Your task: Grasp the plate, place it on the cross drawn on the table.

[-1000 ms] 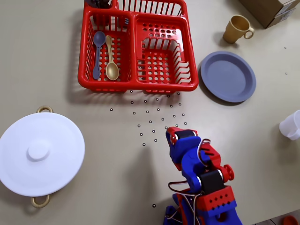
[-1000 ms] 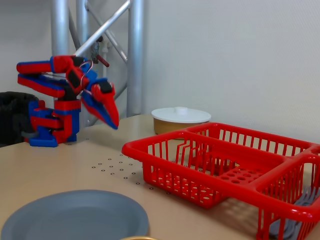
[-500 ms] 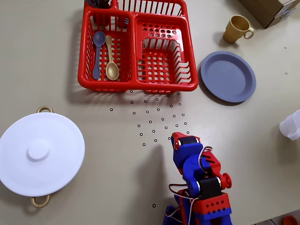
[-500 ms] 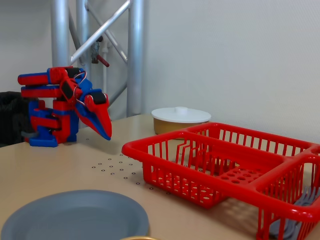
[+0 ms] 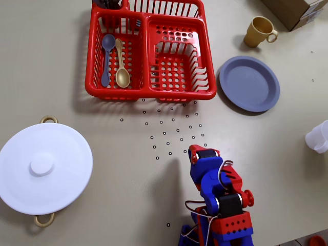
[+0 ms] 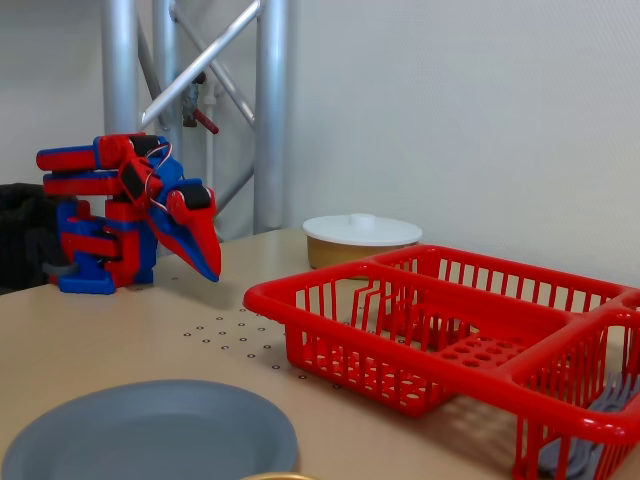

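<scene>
The blue-grey plate [image 5: 249, 83] lies flat on the beige table [image 5: 118, 205], right of the red rack; in the fixed view the plate [image 6: 150, 435] fills the near left corner. My red and blue gripper [image 5: 195, 150] is shut and holds nothing. It is folded back near the arm's base, far from the plate, and in the fixed view the gripper [image 6: 212, 273] points down just above the table. I cannot make out the cross in either view.
A red dish rack [image 5: 151, 95] holds two spoons [image 5: 115, 61]. A white lid [image 5: 43, 166] on a pot sits at the left. A yellow mug [image 5: 259, 32], a white cup [image 5: 320, 137] and a cardboard box [image 5: 297, 10] stand at the right. Black ring dots [image 5: 174, 128] speckle the middle.
Over the last second the arm drew back toward its base and the gripper dropped lower. Since half a second ago it has barely moved. The plate has stayed put.
</scene>
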Action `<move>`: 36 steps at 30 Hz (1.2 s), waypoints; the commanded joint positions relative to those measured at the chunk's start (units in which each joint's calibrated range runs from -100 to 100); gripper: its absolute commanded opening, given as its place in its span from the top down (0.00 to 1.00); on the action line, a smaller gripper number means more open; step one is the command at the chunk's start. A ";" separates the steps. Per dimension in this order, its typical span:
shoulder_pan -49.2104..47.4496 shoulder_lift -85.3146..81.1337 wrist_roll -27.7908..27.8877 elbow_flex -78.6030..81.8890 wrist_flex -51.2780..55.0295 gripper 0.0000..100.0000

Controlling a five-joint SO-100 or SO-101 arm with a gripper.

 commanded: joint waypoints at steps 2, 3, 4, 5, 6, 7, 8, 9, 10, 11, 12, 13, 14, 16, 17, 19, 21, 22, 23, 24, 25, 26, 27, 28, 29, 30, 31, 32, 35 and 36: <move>1.17 -0.43 -0.20 1.08 0.11 1.00; 1.17 -0.43 -0.20 1.08 0.11 1.00; 1.17 -0.43 -0.15 1.08 0.11 1.00; 1.17 -0.43 0.05 1.08 0.11 1.00; 1.17 -0.43 0.15 1.08 0.11 1.00; 1.17 -0.43 0.24 1.08 0.11 1.00; 1.17 -0.43 0.24 1.08 0.11 1.00; 1.31 -0.43 -0.10 1.08 0.11 1.00; 1.39 -0.43 -0.29 1.08 0.11 1.00; 1.39 -0.43 -0.29 1.08 0.11 1.00; 1.39 -0.43 -0.34 1.08 0.11 1.00; 1.46 -0.43 -0.44 1.08 0.11 1.00; 1.46 -0.43 -0.49 1.08 0.11 1.00; 1.46 -0.43 -0.24 1.08 0.11 1.00; 1.46 -0.43 -0.10 1.08 0.11 1.00; 1.60 -0.43 -0.68 1.08 0.11 1.00; 1.67 -0.43 -0.68 1.08 0.11 1.00; 1.67 -0.43 -0.68 1.08 0.11 1.00; 1.67 -0.43 -0.49 1.08 0.11 1.00; 1.74 -0.43 -0.68 1.08 0.11 1.00; 1.74 -0.43 -0.44 1.08 0.11 1.00; 1.74 -0.43 -0.34 1.08 0.11 1.00; 1.74 -0.43 -0.39 1.08 0.11 1.00; 1.74 -0.43 -0.34 1.08 0.11 1.00; 1.74 -0.43 -0.34 1.08 0.11 1.00; 1.74 -0.43 -0.34 1.08 0.11 1.00; 1.74 -0.43 -0.34 1.08 0.11 1.00; 1.67 -0.43 -0.34 1.08 0.11 1.00; 1.67 -0.43 -0.29 1.08 0.11 1.00; 1.67 -0.43 -0.29 1.08 0.11 1.00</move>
